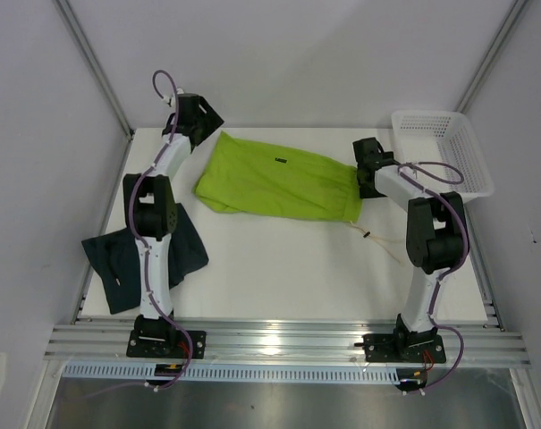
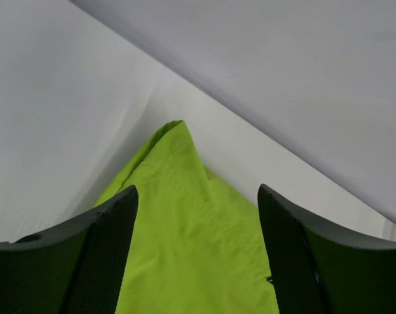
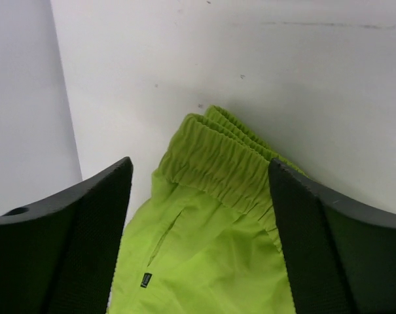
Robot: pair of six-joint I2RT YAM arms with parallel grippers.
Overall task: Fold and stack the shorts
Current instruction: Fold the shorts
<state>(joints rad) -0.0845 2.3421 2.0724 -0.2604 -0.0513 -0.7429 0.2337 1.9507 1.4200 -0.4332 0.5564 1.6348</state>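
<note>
The lime green shorts (image 1: 274,183) lie flat and folded lengthwise across the back middle of the table. My left gripper (image 1: 203,125) is open above their far left leg corner, and the green fabric (image 2: 184,248) shows between its fingers (image 2: 112,235). My right gripper (image 1: 367,174) is open over the right end, with the elastic waistband (image 3: 217,163) between its fingers (image 3: 99,222). Neither gripper holds anything. The dark navy shorts (image 1: 118,259) lie crumpled at the front left, partly hidden under the left arm and hanging over the table's left edge.
A white mesh basket (image 1: 444,147) stands at the back right corner, close behind the right arm. A thin drawstring (image 1: 377,239) trails on the table from the green waistband. Grey walls stand close on the left, the back and the right.
</note>
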